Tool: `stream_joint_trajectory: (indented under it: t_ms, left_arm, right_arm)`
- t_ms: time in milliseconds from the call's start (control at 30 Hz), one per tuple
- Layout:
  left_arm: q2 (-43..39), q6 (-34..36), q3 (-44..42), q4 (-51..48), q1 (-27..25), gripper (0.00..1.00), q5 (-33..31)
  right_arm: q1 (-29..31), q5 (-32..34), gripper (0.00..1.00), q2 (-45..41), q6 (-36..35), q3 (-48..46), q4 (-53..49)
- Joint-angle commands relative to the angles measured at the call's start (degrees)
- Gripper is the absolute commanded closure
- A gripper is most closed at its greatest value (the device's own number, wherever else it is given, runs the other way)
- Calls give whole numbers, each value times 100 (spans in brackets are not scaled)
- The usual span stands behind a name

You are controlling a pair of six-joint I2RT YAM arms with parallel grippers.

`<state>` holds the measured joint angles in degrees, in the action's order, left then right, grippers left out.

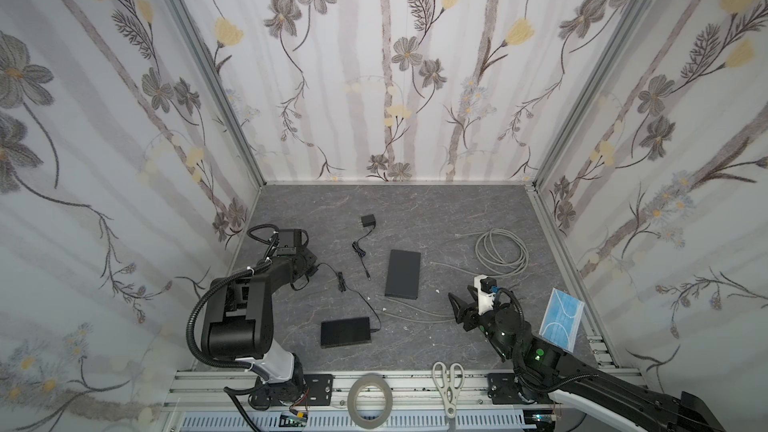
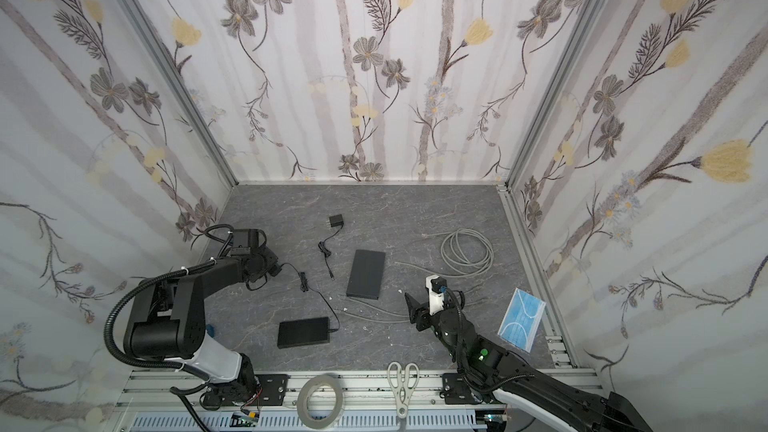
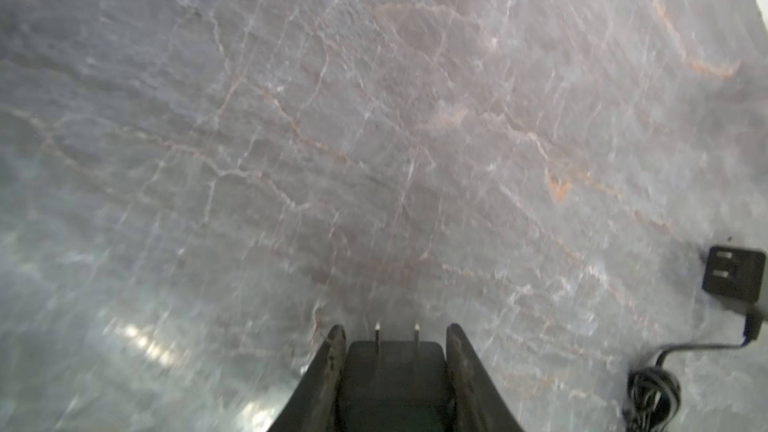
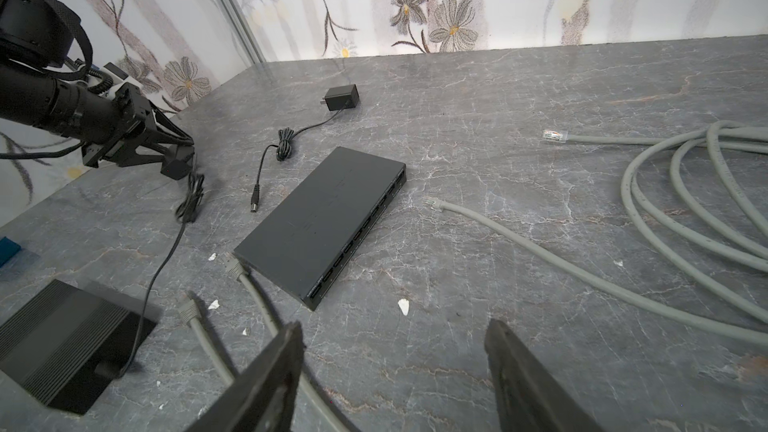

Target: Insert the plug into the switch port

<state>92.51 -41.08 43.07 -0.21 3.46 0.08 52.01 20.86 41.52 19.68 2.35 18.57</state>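
Observation:
The black switch [image 1: 402, 274] lies flat mid-table, and its row of ports [image 4: 365, 226] faces my right arm. My left gripper [image 3: 395, 334] is shut on a black power adapter [image 3: 395, 371] with its prongs pointing forward, held low at the table's left [image 1: 309, 274]. The adapter's cord runs to a second black box [image 1: 345, 332]. A loose barrel plug [image 4: 254, 201] lies left of the switch, on the cord of another adapter [image 1: 368, 220]. A grey cable's plug [image 4: 434, 203] lies right of the switch. My right gripper [image 4: 395, 334] stands open above bare table, near the switch's front corner.
A coiled grey network cable [image 1: 500, 253] lies at the back right. Two more grey cable ends [image 4: 232, 268] lie by the switch's near corner. A blue face mask [image 1: 561, 320] leans at the right wall. A tape roll [image 1: 370, 398] and scissors [image 1: 448, 384] rest on the front rail.

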Motion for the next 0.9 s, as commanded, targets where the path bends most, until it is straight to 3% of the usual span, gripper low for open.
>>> stream_joint_trajectory:
  t_ms: [0,267,533,567,600,667,767,800,867]
  left_arm:
    - [473,-587,255,645,227,72,177]
    - [1889,-969,1472,747,620,80,439]
    - [2470,-926,2607,259,618,66,309]
    - [2478,-892,2734,153,612,61,347]
    - [2458,-864,2820,65,583,49,353]
    - [2338,-798,2979,-274,513,0,185]
    - [1943,-749,2840,-563,398,0,-120]
    - [1779,-768,2744,-611,375,0,-159]
    - [1298,-891,2383,-649,262,0,-192]
  right_arm:
    - [-3,-122,30,111,47,73,283]
    - [-6,-250,30,461,-21,178,384]
    - [-15,-303,29,719,-83,247,467]
    - [-15,-300,28,749,-87,270,454]
    - [-22,-294,28,786,-104,288,439]
    - [-32,-295,26,829,-129,306,461]
    - [-32,-328,15,858,-154,288,535]
    - [-26,-259,2,891,-116,284,549]
    - [-32,-77,0,977,-14,284,568]
